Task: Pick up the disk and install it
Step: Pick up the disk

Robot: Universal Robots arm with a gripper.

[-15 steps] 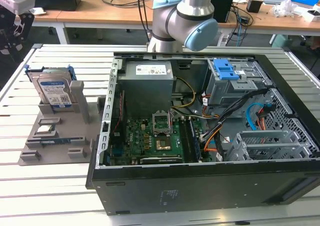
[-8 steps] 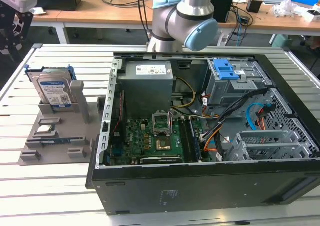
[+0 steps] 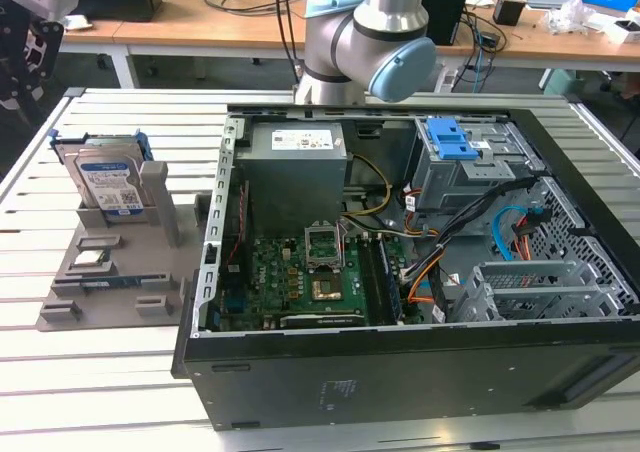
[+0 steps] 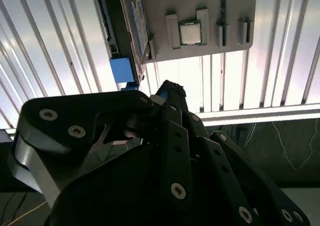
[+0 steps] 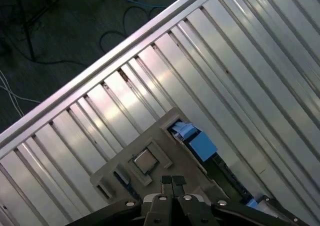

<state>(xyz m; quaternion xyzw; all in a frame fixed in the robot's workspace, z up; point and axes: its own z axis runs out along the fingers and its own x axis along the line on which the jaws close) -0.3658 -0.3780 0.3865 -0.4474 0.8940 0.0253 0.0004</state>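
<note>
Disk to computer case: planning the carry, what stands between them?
In the exterior view, the grey holder's upright post stands between disk and computer case; otherwise bare slatted table.

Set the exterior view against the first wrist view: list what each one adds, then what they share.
Exterior view: the open computer case with its motherboard and grey power supply, plus the arm behind it. First wrist view: the tool close up, shut and empty, and cables on the floor past the table's edge. Both: the slatted table, the grey holder, the chip lying in it, and the blue-framed disk standing in its slot.
</note>
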